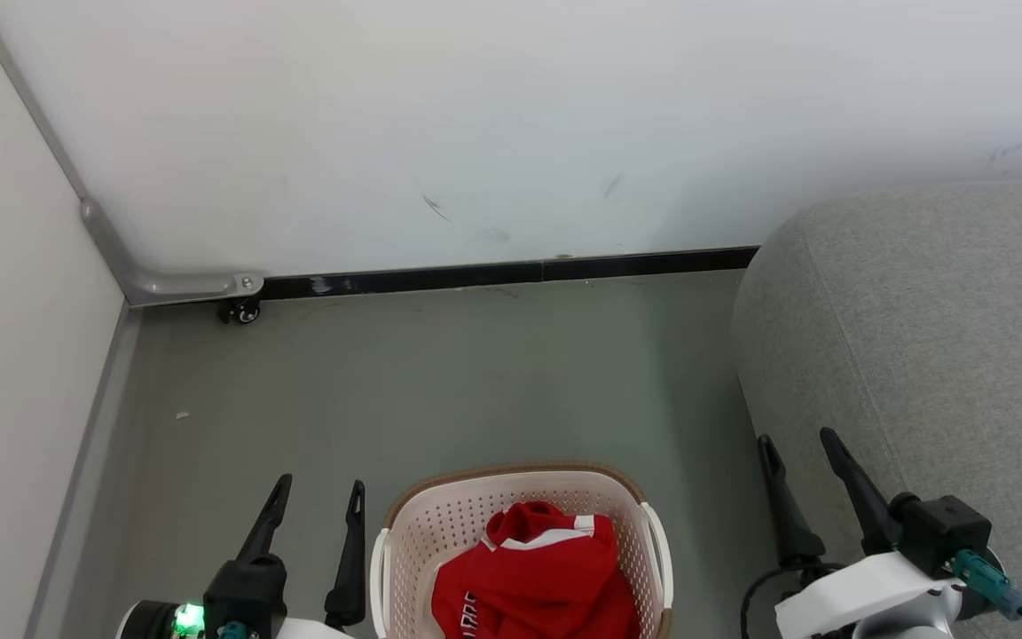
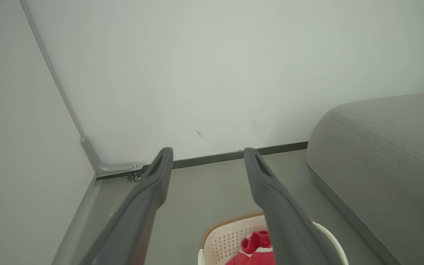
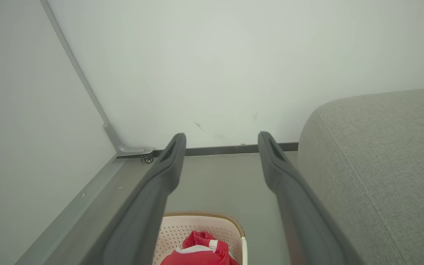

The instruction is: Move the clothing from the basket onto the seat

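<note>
The cream basket (image 1: 440, 524) with its brown rim stands on the floor at the bottom middle of the head view. Red clothing (image 1: 538, 577) with white trim lies bunched inside it, dark lettering showing at its lower edge. The grey seat (image 1: 928, 355) fills the right side, its rounded corner facing the basket. My left gripper (image 1: 318, 486) is open just left of the basket, nothing between its fingers. My right gripper (image 1: 800, 439) is open over the seat's front edge, to the right of the basket. Both wrist views show the basket (image 2: 223, 235) (image 3: 182, 228) and clothing (image 2: 258, 243) (image 3: 201, 250) below the spread fingers.
A white wall (image 1: 511, 124) with a dark baseboard (image 1: 511, 272) closes the far side. A pale partition (image 1: 5, 355) stands at the left, with a grey bracket (image 1: 165, 284) and a small caster wheel (image 1: 243, 312) in the corner. Grey floor (image 1: 440, 373) lies between basket and wall.
</note>
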`<state>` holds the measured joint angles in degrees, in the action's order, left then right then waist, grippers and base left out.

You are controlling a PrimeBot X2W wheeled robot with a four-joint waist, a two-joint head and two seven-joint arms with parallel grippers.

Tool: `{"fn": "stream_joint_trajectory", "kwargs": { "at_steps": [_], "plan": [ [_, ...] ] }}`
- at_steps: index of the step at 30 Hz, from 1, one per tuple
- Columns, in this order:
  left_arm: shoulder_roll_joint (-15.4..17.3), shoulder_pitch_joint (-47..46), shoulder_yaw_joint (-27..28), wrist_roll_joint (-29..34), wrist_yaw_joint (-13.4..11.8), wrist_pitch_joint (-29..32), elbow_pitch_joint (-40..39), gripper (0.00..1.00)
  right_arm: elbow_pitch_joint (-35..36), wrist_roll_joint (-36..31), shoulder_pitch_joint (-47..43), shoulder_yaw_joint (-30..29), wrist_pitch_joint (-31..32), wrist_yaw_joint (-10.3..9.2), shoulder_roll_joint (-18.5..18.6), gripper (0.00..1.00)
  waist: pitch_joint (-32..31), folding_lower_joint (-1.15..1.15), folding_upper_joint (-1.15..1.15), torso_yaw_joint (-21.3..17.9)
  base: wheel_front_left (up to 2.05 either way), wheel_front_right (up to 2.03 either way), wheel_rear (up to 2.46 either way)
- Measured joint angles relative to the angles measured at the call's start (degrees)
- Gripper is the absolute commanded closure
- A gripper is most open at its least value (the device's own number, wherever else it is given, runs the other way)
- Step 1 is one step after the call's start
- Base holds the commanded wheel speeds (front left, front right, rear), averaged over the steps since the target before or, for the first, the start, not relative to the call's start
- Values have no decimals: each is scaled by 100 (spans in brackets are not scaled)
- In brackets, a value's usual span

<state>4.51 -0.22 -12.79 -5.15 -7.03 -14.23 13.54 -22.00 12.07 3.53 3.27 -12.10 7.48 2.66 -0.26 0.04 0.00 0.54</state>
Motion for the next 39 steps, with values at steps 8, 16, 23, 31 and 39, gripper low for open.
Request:
{"fn": "stream_joint_trajectory", "kwargs": {
  "at_steps": [8, 16, 23, 31, 39],
  "plan": [
    [-27, -2, 60, -26, -12, 0, 68, 0, -55, 186, -1, -21, -1, 0, 0, 0, 25, 0, 0, -6, 0, 0, 0],
    [-54, -14, 96, -35, -62, 0, 94, 0, -81, 363, -1, -1, -2, 0, 0, 0, 71, -1, 0, -10, 0, 0, 0],
    [-54, -54, 134, -34, -63, 0, 119, 0, -79, 372, 4, 52, -9, 0, 0, 0, 140, -1, 0, -17, 0, 0, 0],
    [-33, -215, 130, -24, -62, 0, 285, 0, -49, 371, 6, 48, -58, 0, 0, 0, 261, -1, 0, -50, 0, 0, 0],
    [-38, -427, 47, 27, -52, 0, 469, 0, 41, 370, 38, -22, -91, 0, 0, 0, 451, -1, 0, -112, 0, 0, 0]
  ]
}}
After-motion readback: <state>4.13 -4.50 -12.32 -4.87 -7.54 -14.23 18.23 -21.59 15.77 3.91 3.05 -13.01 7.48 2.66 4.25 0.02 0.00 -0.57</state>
